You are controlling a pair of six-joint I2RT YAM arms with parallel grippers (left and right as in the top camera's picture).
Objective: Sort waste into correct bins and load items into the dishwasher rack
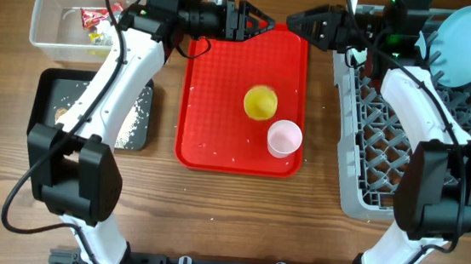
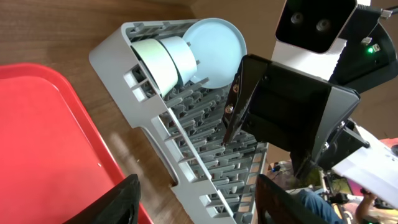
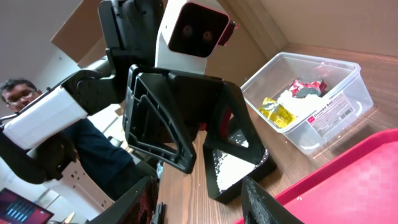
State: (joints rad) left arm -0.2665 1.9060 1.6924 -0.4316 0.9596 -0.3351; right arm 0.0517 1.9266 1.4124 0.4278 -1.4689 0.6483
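Both grippers hover open and empty over the far edge of the red tray [image 1: 221, 105], tips facing each other: left gripper [image 1: 265, 22], right gripper [image 1: 296, 21]. The yellow cup [image 1: 260, 103] and pale-pink cup [image 1: 284, 138] stand on the red tray. The grey dishwasher rack [image 1: 388, 145] at right holds the light-blue plate [image 1: 465, 45]. The left wrist view shows the left gripper [image 2: 199, 208], the rack [image 2: 186, 149], the plate [image 2: 217, 40] and two bowls [image 2: 158, 62] on edge. The clear tub [image 1: 53, 22] holds tissue and wrappers [image 1: 99, 26]. The black tray [image 1: 51, 86] holds rice [image 1: 134, 119].
The right wrist view shows the right gripper [image 3: 199, 208], the left gripper's open jaws [image 3: 180, 124], the clear tub [image 3: 323, 118], the black tray [image 3: 261, 168] and the red tray's corner [image 3: 354, 186]. A few rice grains [image 1: 217, 147] lie on the red tray.
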